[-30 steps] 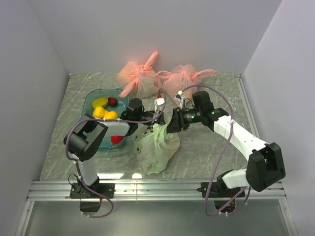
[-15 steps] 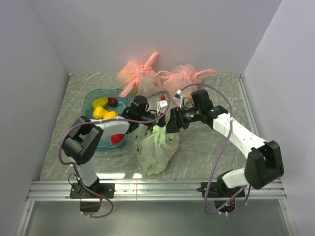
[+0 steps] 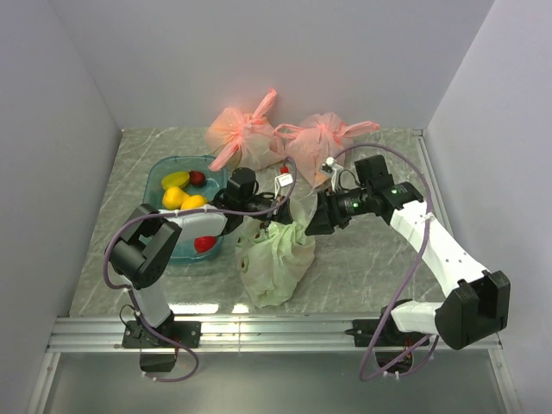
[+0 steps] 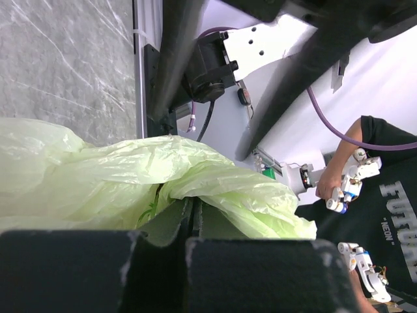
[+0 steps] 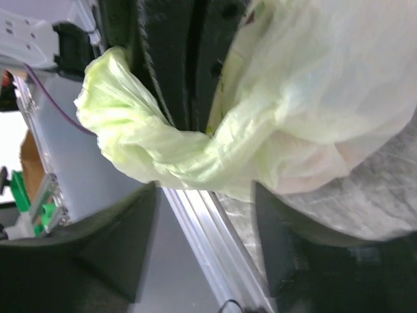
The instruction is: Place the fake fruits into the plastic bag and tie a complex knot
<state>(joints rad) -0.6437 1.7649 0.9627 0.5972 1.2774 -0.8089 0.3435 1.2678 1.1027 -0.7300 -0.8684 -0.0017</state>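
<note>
Pale green plastic, thin and crinkled: the bag (image 3: 274,263) is sitting slumped on the table (image 3: 371,259), directly beneath both grippers, with its neck gathered upward. The neck is being drawn into a twisted rope rather than spread open, so in my judgement knotting is now under way. The tub (image 3: 159,172), lying behind the left gripper (image 4: 194,208) alongside its arm, is holding several fruits (image 3: 177,197) not bagged. The left gripper is pinching the bag's plastic between closed fingers, apparently anchoring it. The right gripper (image 3: 312,222) is standing with fingers parted, gripping nothing. The twisted handle (image 5: 176,153) is lying just ahead of its fingertips, probably awaiting a fresh grasp.
</note>
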